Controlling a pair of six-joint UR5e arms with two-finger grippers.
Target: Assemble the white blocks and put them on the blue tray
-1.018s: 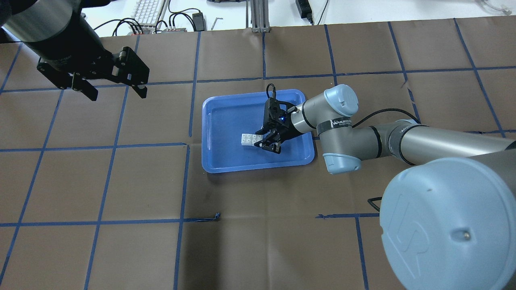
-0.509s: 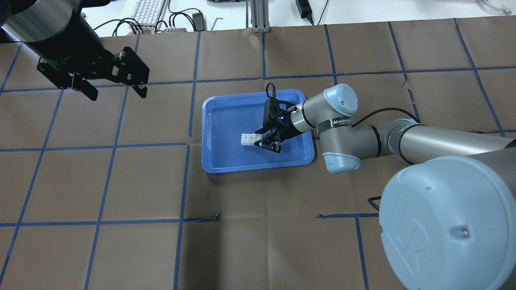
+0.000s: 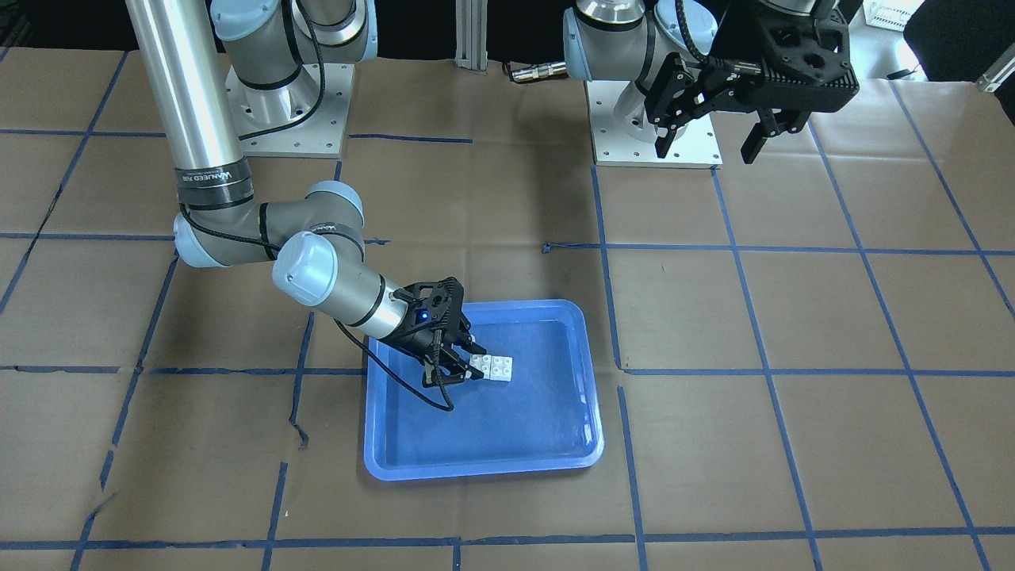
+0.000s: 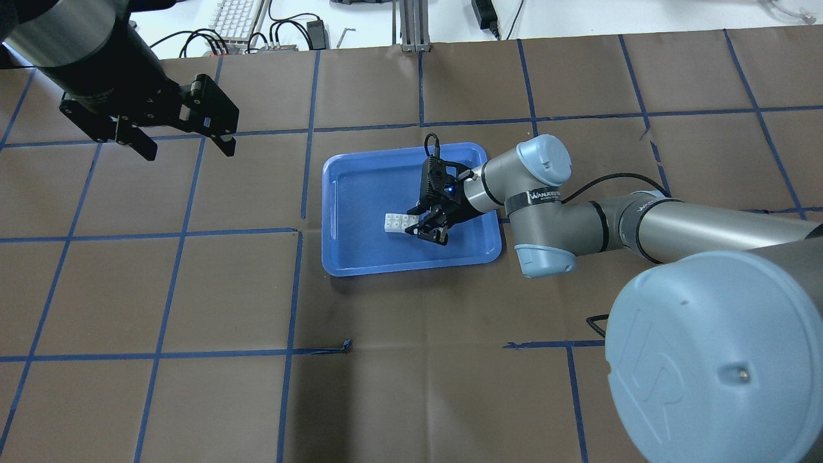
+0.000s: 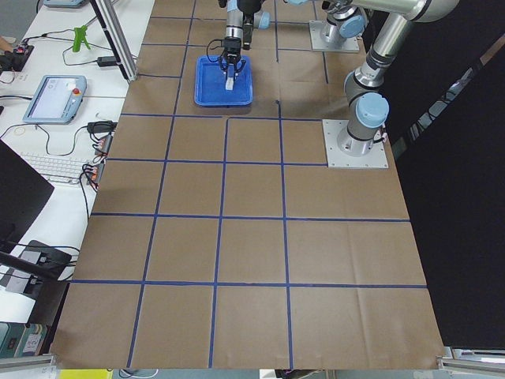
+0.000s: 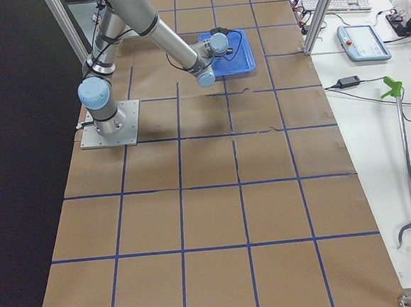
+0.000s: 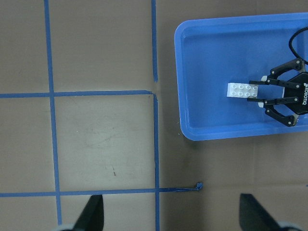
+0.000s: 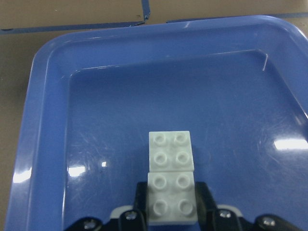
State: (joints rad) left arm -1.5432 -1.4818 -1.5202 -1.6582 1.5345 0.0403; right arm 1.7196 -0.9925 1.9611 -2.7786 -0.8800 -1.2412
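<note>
Two white blocks (image 4: 397, 222) lie joined end to end on the floor of the blue tray (image 4: 341, 193). They also show in the front view (image 3: 493, 367), the left wrist view (image 7: 244, 90) and the right wrist view (image 8: 171, 159). My right gripper (image 4: 413, 223) reaches in low from the tray's right side. Its pads (image 8: 201, 197) sit against both sides of the nearer block. My left gripper (image 4: 191, 153) is open and empty, held high over the table near its middle, away from the tray (image 3: 476, 468).
The table is covered in brown paper with a blue tape grid. A keyboard (image 4: 233, 18), cables and a metal post (image 4: 411, 26) lie beyond its far edge. The arm bases (image 3: 650, 119) stand at the robot's side of the table.
</note>
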